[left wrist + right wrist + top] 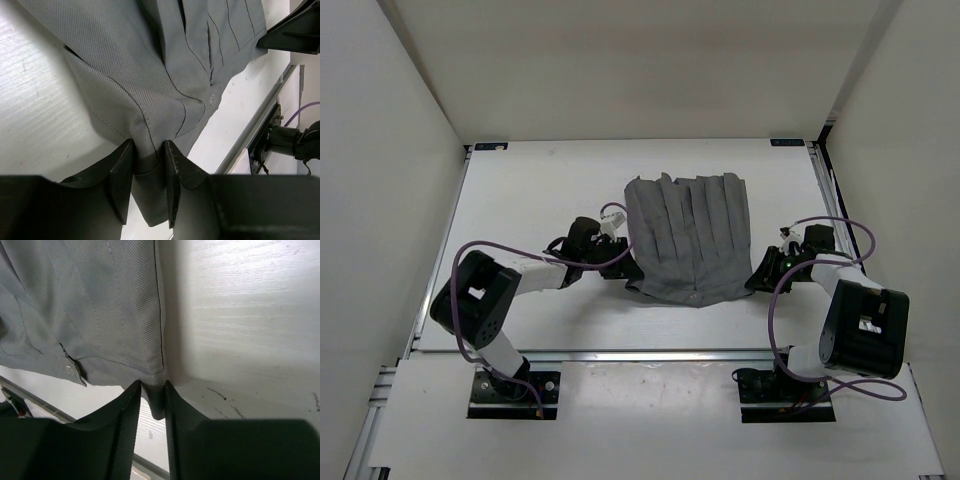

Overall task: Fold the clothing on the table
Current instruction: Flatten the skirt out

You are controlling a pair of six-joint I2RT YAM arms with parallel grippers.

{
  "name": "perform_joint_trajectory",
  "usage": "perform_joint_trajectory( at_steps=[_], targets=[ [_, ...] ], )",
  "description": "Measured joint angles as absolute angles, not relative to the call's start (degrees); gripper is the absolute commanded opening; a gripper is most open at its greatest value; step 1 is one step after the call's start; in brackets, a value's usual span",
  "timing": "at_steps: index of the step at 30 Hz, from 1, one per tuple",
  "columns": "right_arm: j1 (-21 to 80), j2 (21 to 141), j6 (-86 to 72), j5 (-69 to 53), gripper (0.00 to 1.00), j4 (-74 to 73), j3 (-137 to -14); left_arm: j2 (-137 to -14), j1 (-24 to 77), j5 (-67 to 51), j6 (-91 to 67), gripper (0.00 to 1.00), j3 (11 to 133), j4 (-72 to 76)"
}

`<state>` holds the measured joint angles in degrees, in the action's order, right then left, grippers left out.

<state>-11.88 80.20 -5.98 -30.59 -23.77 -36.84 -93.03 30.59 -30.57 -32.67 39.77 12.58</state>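
Note:
The clothing [688, 240], a grey pleated garment, lies spread on the white table [540, 200], its near edge facing the arms. My left gripper [626, 267] is at the garment's near-left corner. In the left wrist view it [149, 150] is closing on a bunched fold of the clothing [150, 65], which fills the gap between the fingers. My right gripper [758, 278] is at the near-right corner. In the right wrist view it [152, 390] is closing on the corner tip of the clothing [90, 305], which hangs down between the fingers.
A silver rail [620, 355] runs along the table's near edge, just behind both arm bases. Pale walls [390, 150] enclose the table on the left, right and far sides. Purple cables [840, 228] loop over each arm. Bare table [240, 315] lies right of the garment.

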Motion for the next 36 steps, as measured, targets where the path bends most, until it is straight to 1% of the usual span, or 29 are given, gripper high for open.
perform_joint_trajectory(
  at_steps=[1, 2, 3, 5, 6, 11, 13, 16, 21, 23, 24, 27, 29, 32, 34, 36],
  targets=[
    [-11.8, 80.2, -5.7, -30.6, 0.27, -23.7, -36.8, -93.3, 30.8, -30.5, -32.9, 0.38, 40.0, 12.6],
    [-11.5, 80.4, -5.6, -30.6, 0.2, -23.7, -36.8, -93.5, 31.0, -30.5, -33.1, 0.36, 40.1, 12.6],
    [-11.4, 80.5, -5.5, -30.6, 0.09, -23.6, -36.8, -93.6, 31.0, -30.5, -33.1, 0.33, 40.1, 12.6],
    [-11.2, 80.8, -5.2, -30.8, 0.0, -23.6, -36.8, -93.6, 31.0, -30.5, -33.7, 0.11, 40.1, 12.6],
    [-11.1, 80.9, -5.1, -30.9, 0.01, -23.6, -36.8, -93.5, 31.0, -30.5, -33.8, 0.0, 40.1, 12.6],
    [-12.1, 80.9, -4.6, -32.8, 0.0, -24.8, -38.0, -93.1, 30.0, -30.6, -34.7, 0.0, 39.8, 12.1],
    [-12.9, 80.9, -4.1, -34.5, 0.0, -26.1, -39.6, -90.9, 29.3, -30.2, -34.9, 0.0, 39.1, 10.4],
    [-14.3, 79.8, -3.3, -38.1, 0.0, -28.5, -42.1, -82.1, 28.4, -28.8, -35.7, 0.0, 36.1, 7.9],
    [-16.2, 76.6, -1.7, -46.4, 0.0, -35.5, -44.0, -62.5, 26.8, -27.4, -40.3, 0.0, 32.7, 5.4],
    [-15.1, 77.5, -3.1, -48.4, 0.0, -36.8, -46.8, -61.3, 23.6, -29.2, -43.0, 0.0, 33.2, 6.2],
    [-13.7, 78.5, -4.2, -49.0, 0.0, -36.7, -49.2, -62.9, 21.0, -30.5, -44.5, 0.0, 34.4, 6.7],
    [-8.8, 84.2, -6.4, -49.0, 0.0, -34.5, -60.3, -75.4, 15.1, -32.6, -47.1, 0.0, 43.1, 6.2],
    [-6.5, 89.4, -8.7, -48.4, 0.0, -31.5, -70.3, -86.0, 12.8, -32.9, -47.7, 0.0, 53.3, 6.3],
    [-5.1, 95.1, -11.1, -47.5, 0.0, -25.7, -83.5, -97.9, 12.1, -31.9, -46.9, 0.0, 72.0, 5.2],
    [-4.8, 96.3, -11.5, -46.3, 0.0, -23.0, -89.8, -102.9, 12.2, -30.6, -45.2, 0.0, 84.6, 4.7],
    [-4.6, 96.2, -11.5, -45.5, 0.0, -20.7, -94.3, -104.9, 12.7, -29.2, -42.7, 0.0, 95.0, 3.8]
  ],
)
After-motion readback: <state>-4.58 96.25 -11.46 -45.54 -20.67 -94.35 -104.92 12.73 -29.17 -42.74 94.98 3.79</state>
